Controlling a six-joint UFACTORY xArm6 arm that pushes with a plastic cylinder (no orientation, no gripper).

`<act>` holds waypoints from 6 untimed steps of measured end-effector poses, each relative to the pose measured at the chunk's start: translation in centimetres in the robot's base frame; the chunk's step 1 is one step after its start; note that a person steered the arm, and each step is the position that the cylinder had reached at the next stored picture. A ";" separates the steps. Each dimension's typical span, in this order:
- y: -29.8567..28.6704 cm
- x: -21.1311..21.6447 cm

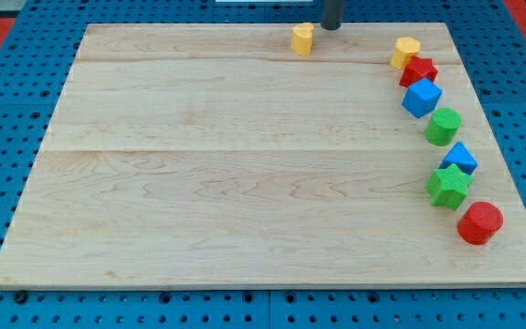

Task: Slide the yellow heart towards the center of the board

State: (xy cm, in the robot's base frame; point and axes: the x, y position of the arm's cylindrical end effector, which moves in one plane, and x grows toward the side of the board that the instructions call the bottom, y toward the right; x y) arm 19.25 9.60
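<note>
- Rod-ended, with no hand to open or close, my tip sits at the desk's top edge, just right of the yellow heart.
- Smooth pale wood spreads wide below the heart.
- Other blocks curve along the right edge.

Board: lay flat on a pegboard table.
My tip: stood at the board's top edge, just beside the yellow heart, to its upper right.
Yellow heart: sat alone near the top edge, right of middle.
Right-side arc, top to bottom: yellow hexagon, red star, blue cube, green cylinder, blue block, green star, red cylinder.
Arc spacing: neighbours touched or nearly so.
</note>
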 end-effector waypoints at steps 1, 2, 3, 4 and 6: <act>-3.2 0.1; -4.0 2.6; -4.6 4.0; -4.6 7.9; -5.4 13.6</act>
